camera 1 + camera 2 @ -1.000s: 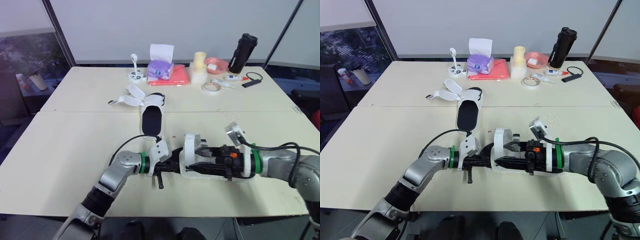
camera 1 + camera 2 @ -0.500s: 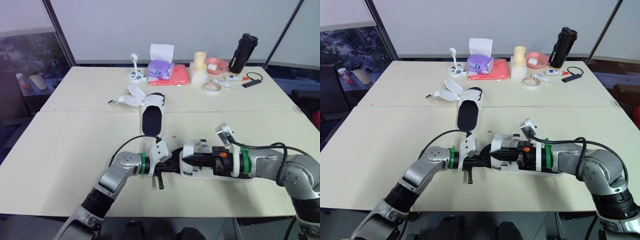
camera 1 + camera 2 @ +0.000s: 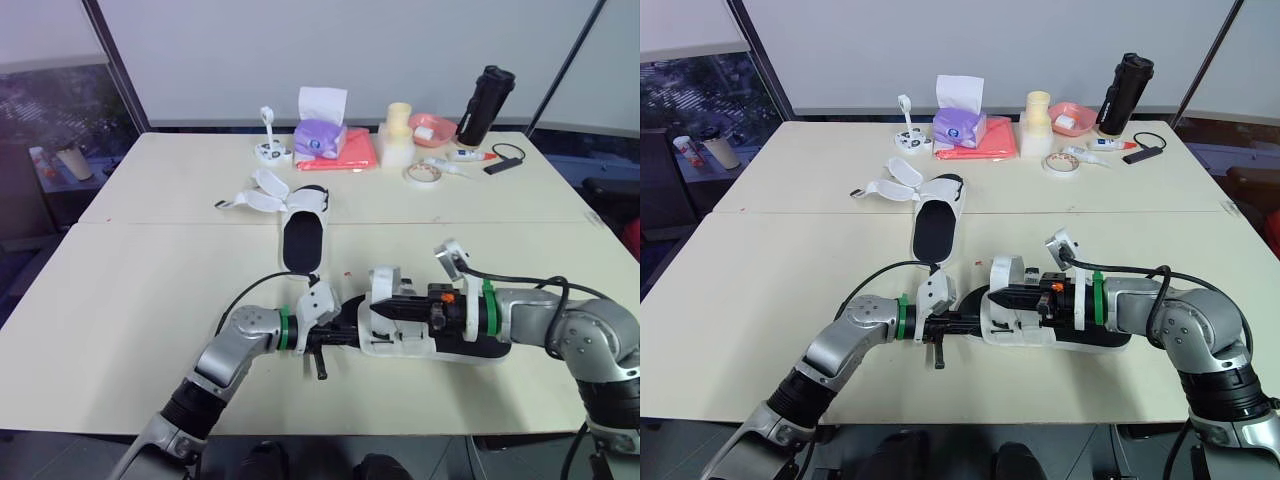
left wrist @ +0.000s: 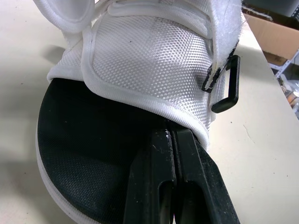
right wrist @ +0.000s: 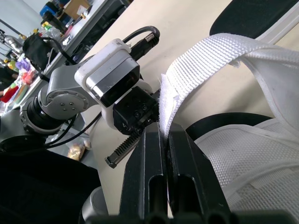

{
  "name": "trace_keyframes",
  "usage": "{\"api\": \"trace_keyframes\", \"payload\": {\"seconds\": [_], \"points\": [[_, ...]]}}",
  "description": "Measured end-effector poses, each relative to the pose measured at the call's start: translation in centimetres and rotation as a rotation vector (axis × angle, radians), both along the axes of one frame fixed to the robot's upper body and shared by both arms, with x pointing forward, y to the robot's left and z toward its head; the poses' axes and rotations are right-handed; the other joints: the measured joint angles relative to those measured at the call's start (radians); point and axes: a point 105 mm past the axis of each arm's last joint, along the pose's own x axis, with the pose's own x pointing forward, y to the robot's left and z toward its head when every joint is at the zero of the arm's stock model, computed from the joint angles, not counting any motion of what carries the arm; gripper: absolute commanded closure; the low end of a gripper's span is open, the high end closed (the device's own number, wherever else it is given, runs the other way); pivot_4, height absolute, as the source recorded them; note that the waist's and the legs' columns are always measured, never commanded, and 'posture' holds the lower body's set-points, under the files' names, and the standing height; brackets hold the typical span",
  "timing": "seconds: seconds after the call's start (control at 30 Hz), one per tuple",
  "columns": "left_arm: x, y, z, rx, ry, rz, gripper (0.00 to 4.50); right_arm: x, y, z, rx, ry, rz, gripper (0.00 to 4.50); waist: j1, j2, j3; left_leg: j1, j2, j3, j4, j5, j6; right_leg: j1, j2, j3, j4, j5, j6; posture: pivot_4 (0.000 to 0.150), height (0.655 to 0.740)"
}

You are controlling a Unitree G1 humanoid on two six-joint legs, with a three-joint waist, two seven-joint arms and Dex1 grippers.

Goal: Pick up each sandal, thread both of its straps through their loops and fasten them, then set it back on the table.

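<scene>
A white mesh sandal with a black footbed [image 3: 425, 343] lies on the near part of the table between my two grippers. My left gripper [image 4: 173, 135] is shut on the toe end of its white upper, beside a black plastic loop [image 4: 230, 86]. My right gripper [image 5: 164, 134] is shut on a white webbing strap [image 5: 205, 53] of this sandal and holds the strap's end up above the front band [image 3: 1006, 272]. A second sandal [image 3: 303, 236] lies further back at the table's middle, straps spread open to its left.
Along the far edge stand a purple tissue box [image 3: 320, 137] on a red cloth [image 3: 352, 156], a stack of pale cups [image 3: 398, 133], a pink bowl [image 3: 433, 128], a roll of tape [image 3: 423, 174] and a black bottle [image 3: 485, 105].
My right gripper was open over the sandal's front band; it has shut on the strap and now holds its end. The left gripper has kept its hold on the toe.
</scene>
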Motion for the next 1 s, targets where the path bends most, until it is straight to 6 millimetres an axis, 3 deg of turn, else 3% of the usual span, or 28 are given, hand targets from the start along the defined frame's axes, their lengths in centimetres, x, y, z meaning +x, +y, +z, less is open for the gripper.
{"api": "trace_keyframes", "payload": {"seconds": [0.13, 0.3, 0.53, 0.77, 1.0], "points": [[0.0, 0.0, 0.0, 0.0, 0.0, 0.001, 4.5, 0.1, -0.2, -0.4, -0.025, -0.004, 0.006, 4.43, 0.0, 0.0, 0.0, 0.0, 0.0, 0.0, 0.0, 0.0, 0.0, 0.0, 0.0, 0.0, 0.0, 0.0, 0.0, 0.15, 0.74], [0.0, 0.0, 0.0, 0.0, 0.001, 0.0, 4.5, 1.0, -1.1, -2.2, -0.182, -0.074, -0.022, 4.43, 0.0, -0.001, -0.001, 0.0, 0.0, 0.0, -0.001, 0.0, 0.0, 0.0, 0.0, 0.0, -0.001, 0.0, 0.0, 0.15, 0.74], [-0.1, 0.0, -0.1, 0.002, 0.003, 0.0, 4.5, 0.8, -0.9, -2.6, -0.234, -0.15, 0.029, 4.43, 0.0, -0.004, -0.004, 0.0, 0.0, 0.0, -0.001, 0.0, 0.0, 0.001, 0.0, 0.0, -0.003, 0.0, 0.0, 0.15, 0.74], [-0.1, 0.0, -0.1, 0.002, 0.003, 0.0, 4.5, -0.2, -0.6, -1.5, -0.142, -0.142, 0.088, 4.43, 0.0, -0.004, -0.004, 0.0, 0.0, 0.0, -0.002, 0.0, 0.0, 0.001, 0.0, 0.0, -0.003, 0.0, 0.0, 0.15, 0.74], [-0.1, 0.0, -0.1, 0.002, 0.004, 0.001, 4.5, -1.0, -0.7, -2.5, -0.21, -0.156, 0.127, 4.43, 0.0, -0.003, -0.005, 0.0, 0.0, 0.0, -0.002, 0.0, 0.0, 0.001, 0.0, 0.0, -0.003, 0.0, 0.0, 0.15, 0.74]]}}
